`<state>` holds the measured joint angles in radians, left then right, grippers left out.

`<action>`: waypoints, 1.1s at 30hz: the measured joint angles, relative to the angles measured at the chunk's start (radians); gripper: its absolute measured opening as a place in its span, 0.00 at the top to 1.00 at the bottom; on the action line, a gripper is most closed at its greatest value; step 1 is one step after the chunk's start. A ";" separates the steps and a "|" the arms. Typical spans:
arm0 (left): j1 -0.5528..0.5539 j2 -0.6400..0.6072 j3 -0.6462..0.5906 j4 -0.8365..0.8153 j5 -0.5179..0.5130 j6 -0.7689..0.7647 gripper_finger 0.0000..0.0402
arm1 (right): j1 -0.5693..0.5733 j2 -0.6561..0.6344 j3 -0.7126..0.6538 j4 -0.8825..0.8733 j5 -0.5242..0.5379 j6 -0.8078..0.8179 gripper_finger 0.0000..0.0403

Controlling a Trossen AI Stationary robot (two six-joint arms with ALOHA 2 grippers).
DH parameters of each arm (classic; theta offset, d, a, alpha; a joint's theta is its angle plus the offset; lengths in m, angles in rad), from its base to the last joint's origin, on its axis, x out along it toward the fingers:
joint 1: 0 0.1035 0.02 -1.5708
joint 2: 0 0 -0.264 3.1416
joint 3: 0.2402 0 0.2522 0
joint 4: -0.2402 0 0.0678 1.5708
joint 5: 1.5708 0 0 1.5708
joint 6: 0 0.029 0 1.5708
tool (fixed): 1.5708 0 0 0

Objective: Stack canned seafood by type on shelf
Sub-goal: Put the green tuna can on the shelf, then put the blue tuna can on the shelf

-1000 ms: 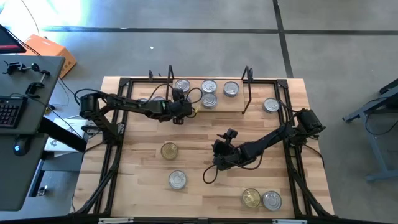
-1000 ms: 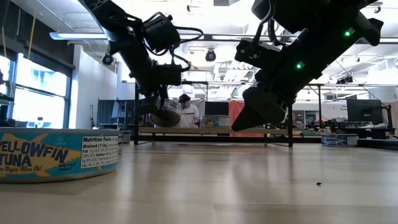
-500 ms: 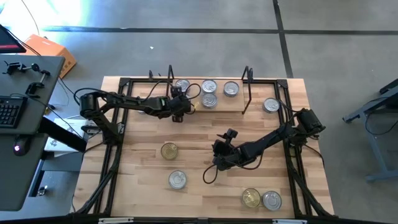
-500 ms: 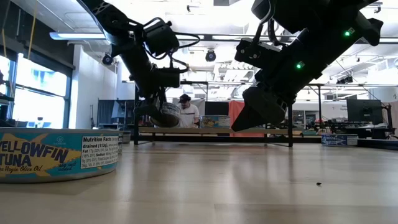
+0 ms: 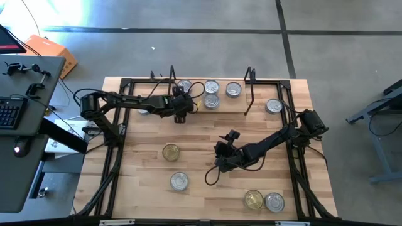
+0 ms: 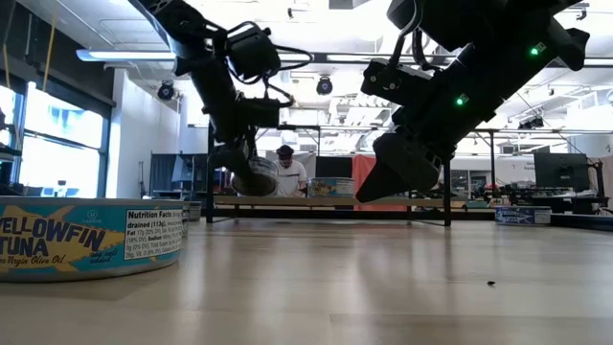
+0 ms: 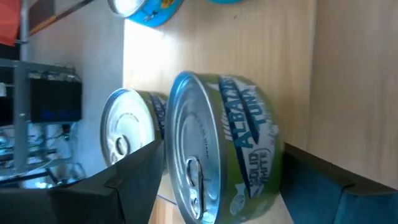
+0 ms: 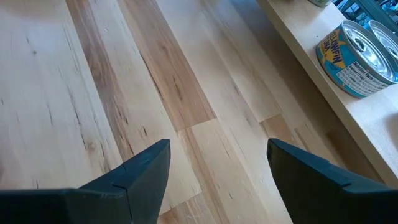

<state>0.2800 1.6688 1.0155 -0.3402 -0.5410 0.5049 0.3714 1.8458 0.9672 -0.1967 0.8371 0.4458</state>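
Note:
My left gripper (image 5: 181, 108) hangs over the left end of the shelf (image 5: 226, 107) and is shut on a green albacore tuna can (image 7: 242, 124); the low view shows that can (image 6: 251, 176) above the board. A second green can (image 7: 127, 134) stands on the shelf just behind it. Three more silver-lidded cans (image 5: 211, 93) stand on the shelf. My right gripper (image 5: 218, 162) is open above the bare table middle, touching nothing; its fingers (image 8: 149, 168) frame the tabletop, with a blue and yellow can (image 8: 357, 50) on the shelf board (image 8: 305, 25). My left gripper pinches the green can between its two fingers, one finger (image 7: 134, 177) on the side of the silver pull-tab lid (image 7: 186, 149), the other (image 7: 323, 186) on the side of the base. The can is lifted clear of the shelf board and slightly tilted.
Loose cans sit on the table: a gold-lidded one (image 5: 171, 152), a silver one (image 5: 179, 181), a gold and silver pair (image 5: 264, 201) near the near-right corner, and one (image 5: 273, 105) right of the shelf. A yellowfin tuna can (image 6: 91, 249) fills the low view's near left. Black wire end frames (image 5: 249, 88) bound the shelf.
My left gripper, carrying the green can, has moved a little toward the far edge, over the shelf's left end. The can has stayed in its fingers and clear of the board.

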 joint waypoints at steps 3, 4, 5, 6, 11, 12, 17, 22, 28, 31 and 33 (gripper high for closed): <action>0.004 0.000 0.016 -0.012 0.024 -0.012 0.31 | 0.000 0.000 0.000 0.001 0.000 0.000 0.35; 0.006 0.000 0.016 -0.014 0.024 -0.014 0.31 | 0.000 0.000 0.000 0.003 -0.001 0.000 0.35; 0.008 0.000 0.016 -0.017 0.023 -0.020 0.31 | 0.000 0.000 0.000 0.004 -0.001 0.000 0.35; 0.011 0.000 0.016 -0.019 0.023 -0.030 0.31 | 0.000 0.000 0.000 0.004 -0.001 0.000 0.35; 0.015 0.000 0.016 -0.024 0.023 -0.097 0.31 | 0.000 0.000 0.000 0.004 -0.001 0.000 0.35; 0.015 0.000 0.016 -0.026 0.023 -0.109 0.31 | 0.000 0.000 0.000 0.004 -0.002 0.000 0.35; -0.009 0.000 0.016 -0.061 0.022 -0.138 0.31 | 0.000 0.000 0.000 0.004 -0.002 0.000 0.35; -0.052 0.000 0.016 -0.078 0.022 -0.137 0.31 | 0.000 0.000 0.000 0.003 -0.002 0.000 0.35; -0.092 0.000 0.045 -0.107 -0.077 -0.179 0.31 | 0.000 0.000 0.000 0.003 -0.002 -0.001 0.35; -0.110 0.000 0.103 -0.171 -0.125 -0.252 0.31 | 0.006 0.000 0.000 -0.004 0.008 -0.038 0.35; -0.127 -0.013 0.136 -0.213 -0.122 -0.299 0.31 | 0.026 -0.009 0.000 -0.046 0.060 -0.047 0.35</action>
<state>0.1531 1.6554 1.1513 -0.5532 -0.6631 0.2060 0.3978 1.8365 0.9672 -0.2425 0.8970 0.3990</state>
